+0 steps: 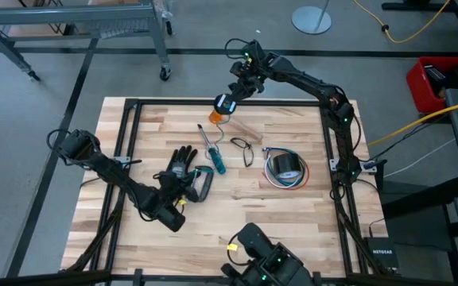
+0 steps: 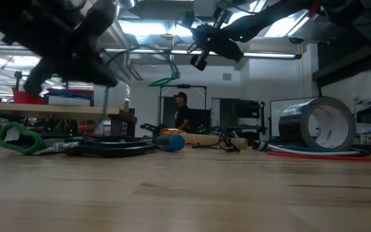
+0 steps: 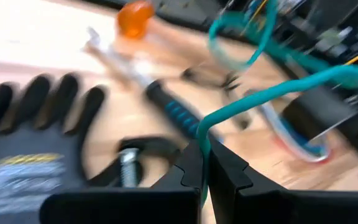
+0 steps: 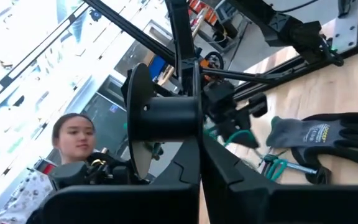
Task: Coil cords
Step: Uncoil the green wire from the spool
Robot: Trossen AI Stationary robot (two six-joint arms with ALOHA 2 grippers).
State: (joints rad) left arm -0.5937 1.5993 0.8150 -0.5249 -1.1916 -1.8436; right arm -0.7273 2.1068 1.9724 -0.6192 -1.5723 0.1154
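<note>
— What sits closest to you?

— My own left gripper (image 3: 205,163), jaws clamped tight on the teal cord (image 3: 272,93). The cord climbs out from between my fingers and arcs off over the table, so most of it hangs free rather than lying flat.

— And around it?

— A black glove (image 1: 180,168) just beside me, a blue-handled screwdriver (image 1: 215,156) a little farther on, and a roll of tape (image 1: 286,166) resting on the bundle of red, white and blue wires (image 1: 274,179). A pair of black-framed glasses (image 1: 243,148) lies between the screwdriver and the tape.

— Where is your other arm?

— My right gripper (image 1: 249,74) is up near the far edge of the table (image 1: 133,238), jaws shut on a black spool as far as I can judge. From its wrist view I see a person beyond the table.

— How would you do this step well?

— I reckon the teal cord needs a second anchor. I would keep my left pinch firm, bring the right down to catch the loose end, then lay even loops without snagging the screwdriver or glove. A slack grip would probably let the loop spring open.
</note>
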